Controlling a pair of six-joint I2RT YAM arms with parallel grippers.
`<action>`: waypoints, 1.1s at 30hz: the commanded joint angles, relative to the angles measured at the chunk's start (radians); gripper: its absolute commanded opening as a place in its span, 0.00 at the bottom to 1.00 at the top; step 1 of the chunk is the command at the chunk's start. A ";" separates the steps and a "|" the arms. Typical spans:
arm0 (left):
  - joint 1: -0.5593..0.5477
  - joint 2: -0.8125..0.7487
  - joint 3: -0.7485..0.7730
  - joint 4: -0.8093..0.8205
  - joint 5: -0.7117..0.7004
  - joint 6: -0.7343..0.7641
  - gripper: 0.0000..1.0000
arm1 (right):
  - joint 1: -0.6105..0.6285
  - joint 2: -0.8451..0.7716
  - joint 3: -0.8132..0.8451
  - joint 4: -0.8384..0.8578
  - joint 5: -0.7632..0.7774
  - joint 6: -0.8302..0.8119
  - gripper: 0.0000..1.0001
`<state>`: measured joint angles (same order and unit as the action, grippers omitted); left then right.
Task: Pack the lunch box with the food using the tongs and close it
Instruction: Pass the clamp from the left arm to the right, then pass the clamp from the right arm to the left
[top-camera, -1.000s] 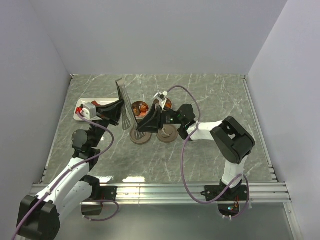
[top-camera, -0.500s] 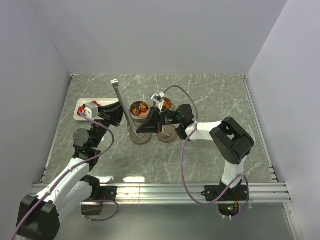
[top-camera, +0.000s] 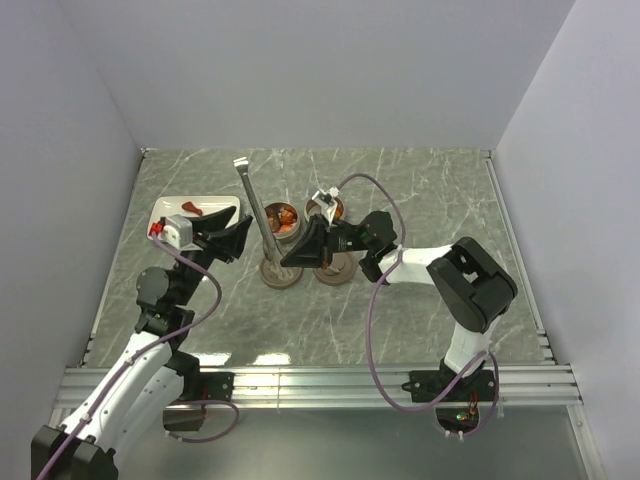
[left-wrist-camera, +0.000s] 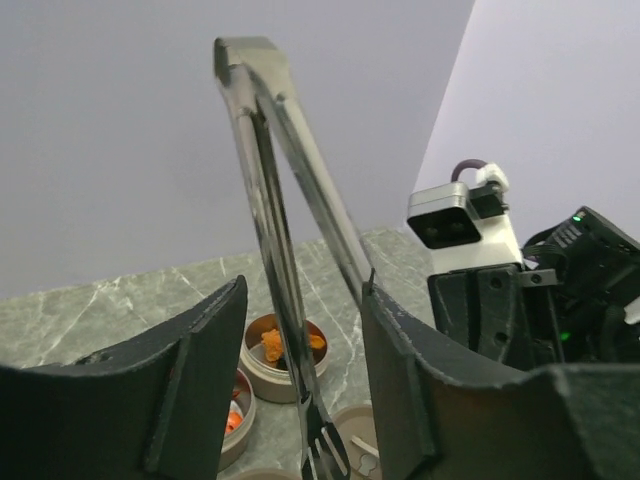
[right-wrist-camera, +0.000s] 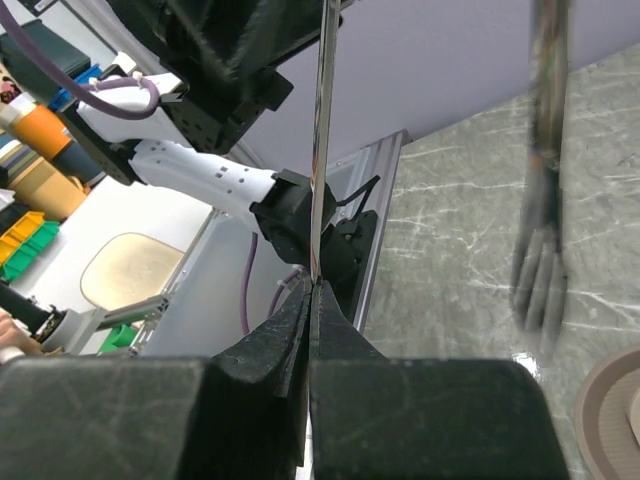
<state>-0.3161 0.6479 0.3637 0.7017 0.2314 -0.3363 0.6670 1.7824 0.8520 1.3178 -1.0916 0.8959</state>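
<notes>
The metal tongs (top-camera: 257, 212) stand nearly upright, tips down by a tan lid (top-camera: 281, 273). My right gripper (top-camera: 288, 258) is shut on one thin arm of the tongs (right-wrist-camera: 320, 150); the other arm (right-wrist-camera: 543, 190) hangs blurred to the right. My left gripper (top-camera: 242, 238) is open just left of the tongs, which rise between its fingers (left-wrist-camera: 205, 365) untouched. The lunch box shows as two round tan tins (top-camera: 285, 216) (top-camera: 333, 208) holding orange and red-brown food (left-wrist-camera: 272, 343). One red food piece (top-camera: 190, 210) lies on the white plate (top-camera: 220, 203).
A second tan lid (top-camera: 336, 268) lies in front of the right tin. The right arm's purple cable (top-camera: 372, 190) loops over its own wrist. White walls close the table on three sides, and a metal rail (top-camera: 320, 380) runs along the near edge.
My right gripper has shut on the tongs. My left gripper has opened and let go of them. The tongs now stand more upright.
</notes>
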 joint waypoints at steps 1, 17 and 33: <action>-0.001 -0.036 0.020 -0.007 0.075 0.011 0.56 | -0.009 -0.058 -0.008 0.443 0.003 -0.020 0.00; 0.048 0.045 0.060 0.166 0.345 -0.161 0.65 | -0.006 -0.121 -0.065 0.443 -0.025 -0.048 0.00; 0.161 0.193 0.090 0.518 0.533 -0.423 0.67 | 0.036 -0.132 -0.059 0.443 -0.068 -0.055 0.00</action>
<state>-0.1589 0.8543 0.4248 1.1049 0.7067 -0.7063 0.6922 1.6619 0.7609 1.3033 -1.1412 0.8463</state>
